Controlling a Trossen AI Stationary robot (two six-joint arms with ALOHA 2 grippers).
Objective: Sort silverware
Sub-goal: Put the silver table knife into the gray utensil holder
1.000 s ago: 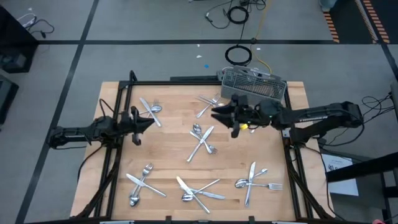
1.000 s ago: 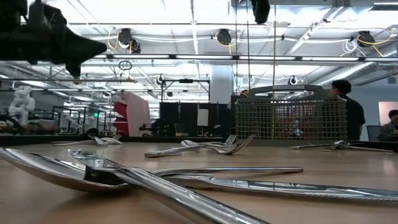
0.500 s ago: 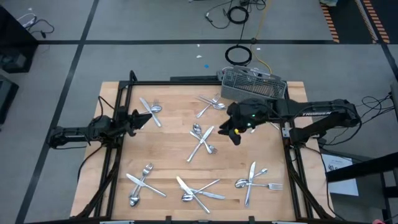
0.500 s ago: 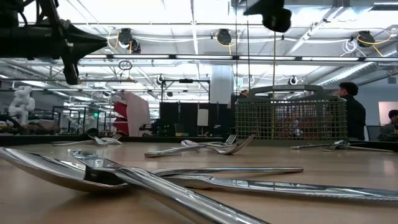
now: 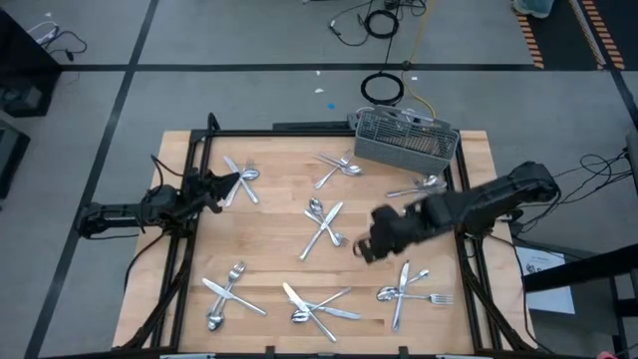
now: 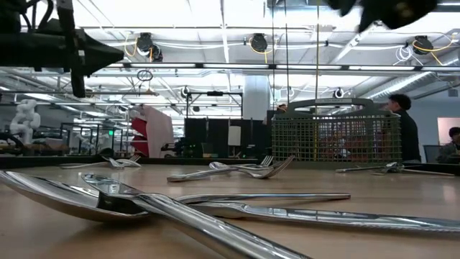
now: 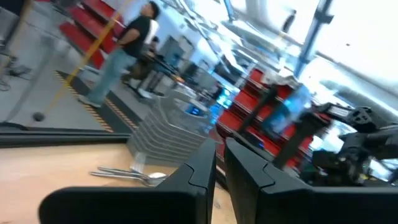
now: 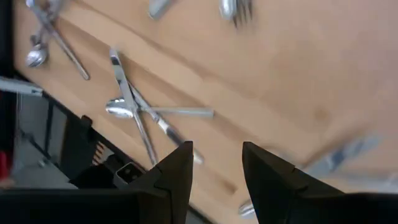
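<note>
The silverware lies in several small crossed heaps (image 5: 424, 186) flat on the wooden table (image 5: 269, 239): far left (image 5: 242, 178), far middle (image 5: 337, 168), centre (image 5: 324, 224), near left (image 5: 227, 291), near middle (image 5: 317, 307), near right (image 5: 409, 289), and beside the basket. My right gripper (image 5: 361, 249) hangs open above the table between the centre and near-right heaps, pointing steeply down, with nothing between its fingers (image 8: 180, 163). Its wrist view shows a crossed knife and spoon (image 8: 134, 112) below. My left gripper (image 5: 231, 181) hovers at the left edge, roughly level, shut (image 7: 220, 155) on nothing.
A grey wire-mesh basket (image 5: 404, 140) stands at the far right of the table and rises behind the cutlery in the low view (image 6: 336, 137). A black frame (image 5: 189, 249) runs along the table's sides. People stand in the room beyond.
My right gripper has swung from in front of the basket toward the table's near edge, tipping from roughly level to steeply downward and rolling about its axis. My left gripper has rolled on the spot. No silverware has moved.
</note>
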